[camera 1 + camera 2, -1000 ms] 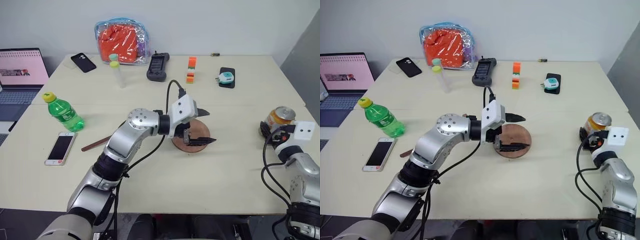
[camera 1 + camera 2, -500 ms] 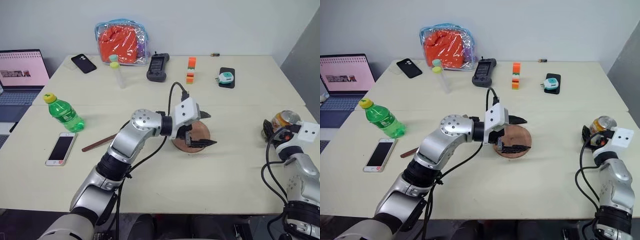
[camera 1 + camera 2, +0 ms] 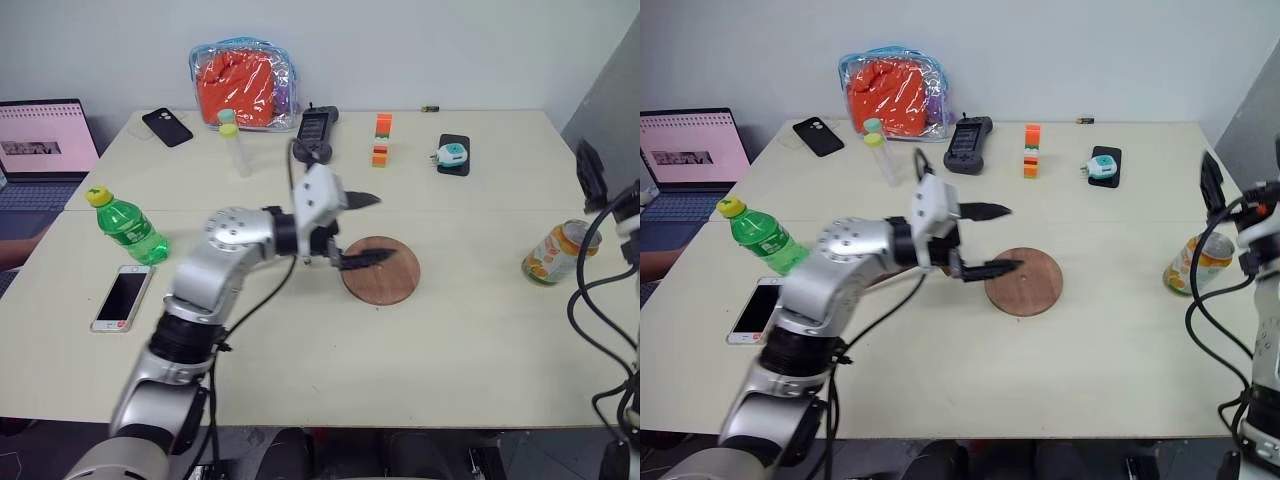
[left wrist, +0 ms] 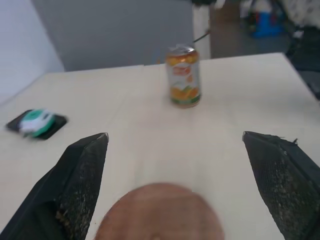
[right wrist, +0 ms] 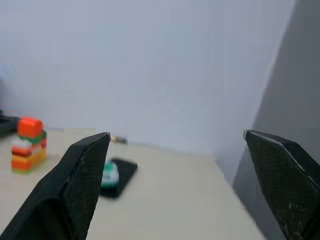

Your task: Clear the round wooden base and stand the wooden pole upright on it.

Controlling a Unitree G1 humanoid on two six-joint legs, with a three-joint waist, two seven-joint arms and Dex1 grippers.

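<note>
The round wooden base (image 3: pixel 380 270) lies flat and bare at the table's middle; its near part shows as round wooden base (image 4: pixel 160 212) in the left wrist view. My left gripper (image 3: pixel 386 226) hovers just left of it, pointing right, open and holding nothing. An orange drink can (image 3: pixel 552 252) stands near the table's right edge, seen also as the can (image 4: pixel 183 75). My right gripper (image 5: pixel 176 134) is open and empty, raised above and behind the can at the right edge of the head views, one finger (image 3: pixel 590 175) showing. The wooden pole is hidden behind my left arm.
On the left are a green bottle (image 3: pixel 125 225), a white phone (image 3: pixel 122 296) and a laptop (image 3: pixel 40 140). Along the back stand a black phone (image 3: pixel 166 125), an orange bag (image 3: pixel 243 82), a clear tube (image 3: pixel 232 140), a black handset (image 3: pixel 315 130), a block stack (image 3: pixel 382 140) and a teal-topped device (image 3: pixel 453 155).
My right gripper has let go of the can and risen well above it; the can now stands alone. My left gripper has drawn back a little leftwards.
</note>
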